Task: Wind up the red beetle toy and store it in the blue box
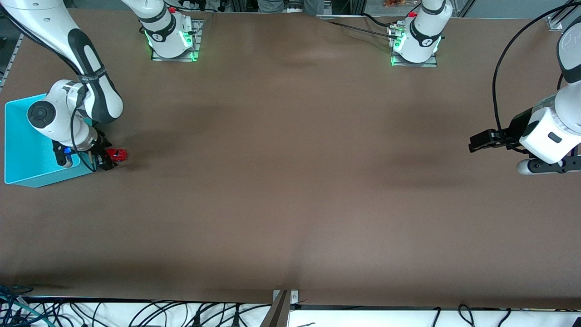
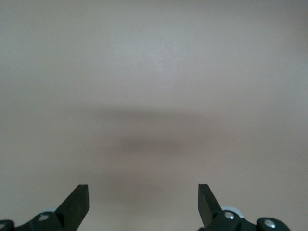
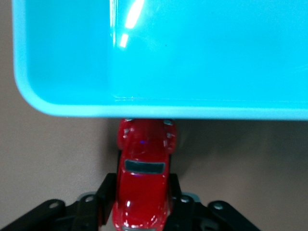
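Brown table (image 1: 290, 181), black cables (image 1: 136, 313) along its near edge

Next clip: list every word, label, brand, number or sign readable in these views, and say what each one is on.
None can be read.
Red beetle toy, in the right gripper: no lettering shows.
Blue box: plain sides.
Arm bases: small round marks, too small to read.
Left gripper, open over bare table: no marking.

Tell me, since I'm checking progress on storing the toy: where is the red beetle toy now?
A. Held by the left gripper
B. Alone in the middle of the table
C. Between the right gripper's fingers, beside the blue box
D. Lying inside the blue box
C: the right wrist view shows the right gripper shut on the red beetle toy, outside the blue box and at its rim.
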{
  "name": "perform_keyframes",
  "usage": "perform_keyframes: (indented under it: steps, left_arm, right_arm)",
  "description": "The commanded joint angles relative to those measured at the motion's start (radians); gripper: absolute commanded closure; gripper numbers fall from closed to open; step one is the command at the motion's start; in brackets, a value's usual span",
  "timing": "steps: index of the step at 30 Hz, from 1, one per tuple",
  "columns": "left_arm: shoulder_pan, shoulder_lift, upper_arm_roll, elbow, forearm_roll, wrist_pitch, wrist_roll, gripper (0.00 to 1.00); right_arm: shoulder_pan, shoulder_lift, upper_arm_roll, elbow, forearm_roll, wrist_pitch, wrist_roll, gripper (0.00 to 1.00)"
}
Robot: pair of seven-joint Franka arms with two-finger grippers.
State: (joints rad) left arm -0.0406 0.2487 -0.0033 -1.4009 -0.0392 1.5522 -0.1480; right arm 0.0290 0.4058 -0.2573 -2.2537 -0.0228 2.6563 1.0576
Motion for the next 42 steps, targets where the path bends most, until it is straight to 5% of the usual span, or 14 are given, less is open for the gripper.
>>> perform_keyframes:
  steps: [1,5,31,42]
  left_arm:
    - [-0.001,0.012,0.005,0.030,-0.014,-0.020,0.019,0.00]
    - [-0.001,0.012,0.005,0.030,-0.016,-0.020,0.019,0.00]
    - [-0.001,0.012,0.005,0.030,-0.014,-0.020,0.019,0.00]
    - [-0.001,0.012,0.005,0.030,-0.016,-0.020,0.019,0.00]
  right_arm:
    - [0.000,0.013,0.001,0.014,-0.016,0.010,0.033,0.83]
    - [0.000,0.013,0.001,0.014,-0.020,0.010,0.053,1.00]
    - [0.000,-0.111,0.058,0.014,-0.126,-0.142,0.035,1.00]
    - [0.000,-0.208,0.058,0.017,-0.131,-0.271,-0.145,1.00]
